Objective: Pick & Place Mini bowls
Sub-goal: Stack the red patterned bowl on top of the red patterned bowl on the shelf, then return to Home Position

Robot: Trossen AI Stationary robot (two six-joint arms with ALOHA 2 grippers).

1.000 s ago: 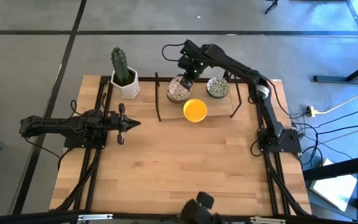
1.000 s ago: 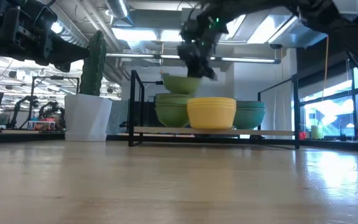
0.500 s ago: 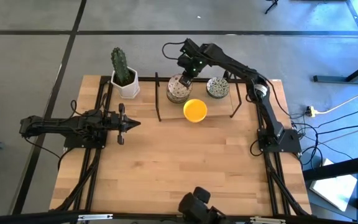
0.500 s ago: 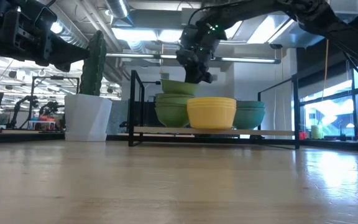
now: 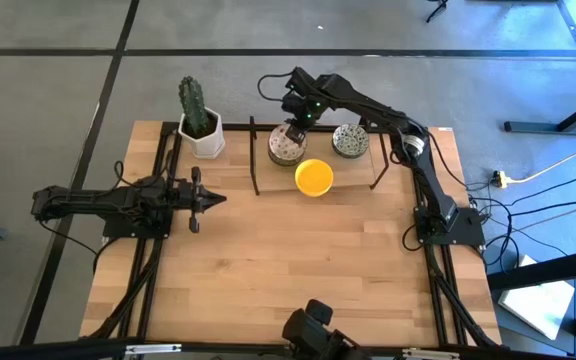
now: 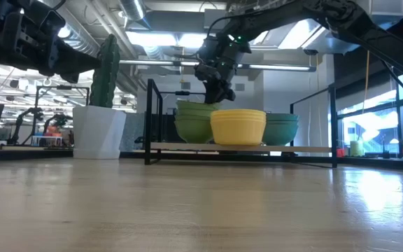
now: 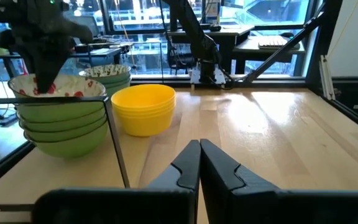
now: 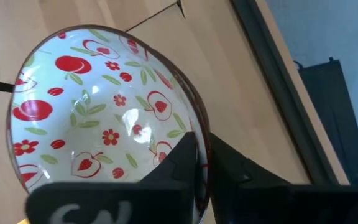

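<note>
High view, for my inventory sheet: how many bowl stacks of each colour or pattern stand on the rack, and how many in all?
Red-patterned bowl stack: 1
Yellow bowl stack: 1
Green-grey patterned bowl stack: 1
Total: 3 stacks

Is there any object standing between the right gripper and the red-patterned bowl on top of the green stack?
Nothing visible does. The right gripper already straddles the rim of the red-patterned bowl, which sits on the green stack.
</note>
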